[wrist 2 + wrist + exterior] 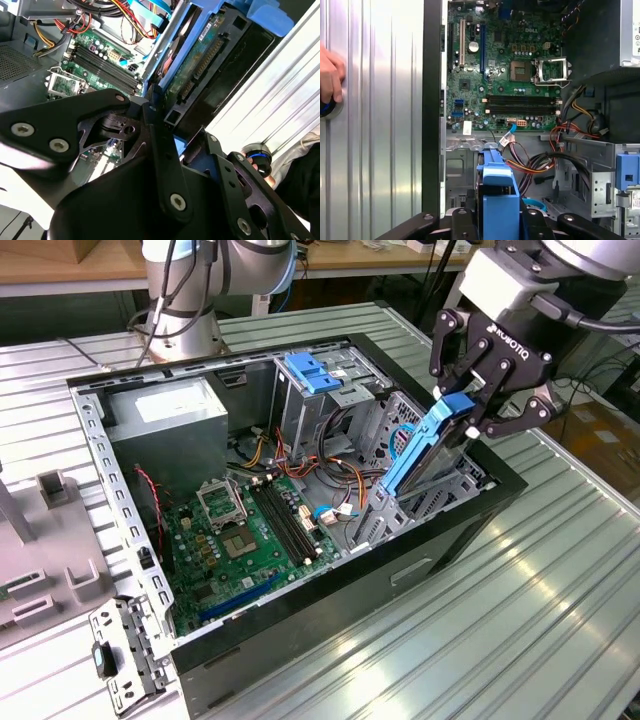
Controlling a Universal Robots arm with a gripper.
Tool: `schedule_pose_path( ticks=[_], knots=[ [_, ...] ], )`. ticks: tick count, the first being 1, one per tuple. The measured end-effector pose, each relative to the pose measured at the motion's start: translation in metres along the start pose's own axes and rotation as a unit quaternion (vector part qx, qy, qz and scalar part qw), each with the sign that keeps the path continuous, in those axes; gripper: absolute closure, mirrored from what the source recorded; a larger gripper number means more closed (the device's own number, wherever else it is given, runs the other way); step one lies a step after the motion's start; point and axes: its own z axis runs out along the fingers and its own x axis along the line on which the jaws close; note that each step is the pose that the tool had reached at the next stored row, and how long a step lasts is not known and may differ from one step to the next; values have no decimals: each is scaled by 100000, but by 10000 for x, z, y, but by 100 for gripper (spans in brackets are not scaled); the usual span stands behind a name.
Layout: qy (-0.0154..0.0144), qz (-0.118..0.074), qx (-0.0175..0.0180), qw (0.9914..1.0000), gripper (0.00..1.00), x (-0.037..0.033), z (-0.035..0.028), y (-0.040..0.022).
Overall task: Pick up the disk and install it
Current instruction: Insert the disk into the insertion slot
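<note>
Gripper [470, 408] was clamped on the upper end of the disk [418, 455] — long axis slanting down from the fingers [446, 350] into the drive cage [450, 485] at the PC case [330, 590] corner, exterior view's right, w/ the lower end approx. at the cage mouth.

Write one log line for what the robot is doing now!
gripper: shut on the disk | disk: tilted, lower end inside the open computer case
</note>
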Motion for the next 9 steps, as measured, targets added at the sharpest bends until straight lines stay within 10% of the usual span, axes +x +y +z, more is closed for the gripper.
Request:
schedule_pose_path(
  ticks=[9],
  knots=[
    [2, 6, -15, 100000, 63, 9, 85, 0]
  ],
)
